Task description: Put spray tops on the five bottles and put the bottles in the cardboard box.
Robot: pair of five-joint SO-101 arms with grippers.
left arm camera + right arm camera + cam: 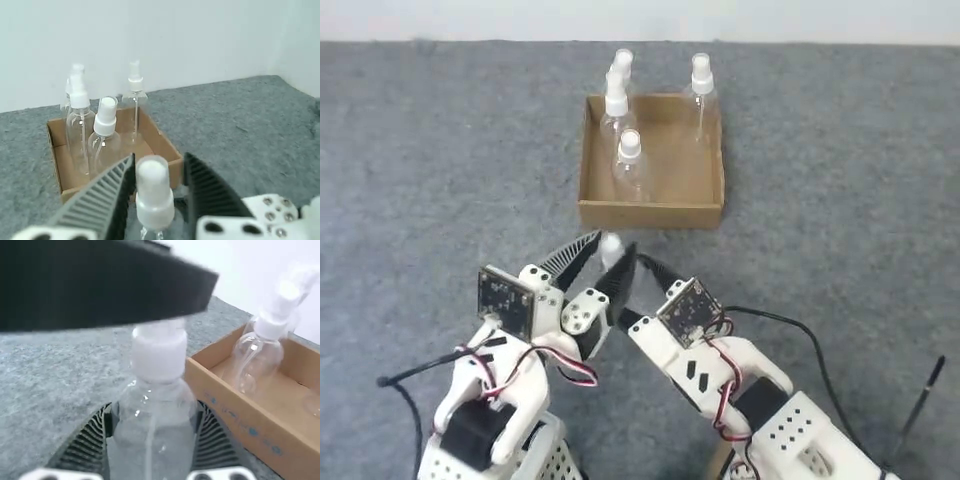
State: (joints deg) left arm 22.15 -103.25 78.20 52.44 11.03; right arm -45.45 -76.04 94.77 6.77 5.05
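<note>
Jaws of the left gripper (pixel 159 158) are kept only narrowly apart, set on either side of a white plastic spray top (pixel 153 186). One jaw is right up against it, while a thin gap can be made out on the other side, so no real squeeze is shown there. Lower down, the jaws of the right gripper (pixel 152 412) are closed on a clear round plastic bottle (pixel 150 440), with the ribbed pads (pixel 207 432) pressed to both sides of its body. The spray top is seated on that bottle's neck, and the bottle is held upright between the two sets of jaws. Just past the jaw tips a shallow brown cardboard box (pixel 650 214) is found, near but not touching. Inside it, four more clear bottles (pixel 630 165) with white tops are stood upright: one close to the wall nearest the jaws, three farther back. All of it is laid out on a grey felt-like table cover (pixel 440 150).
</note>
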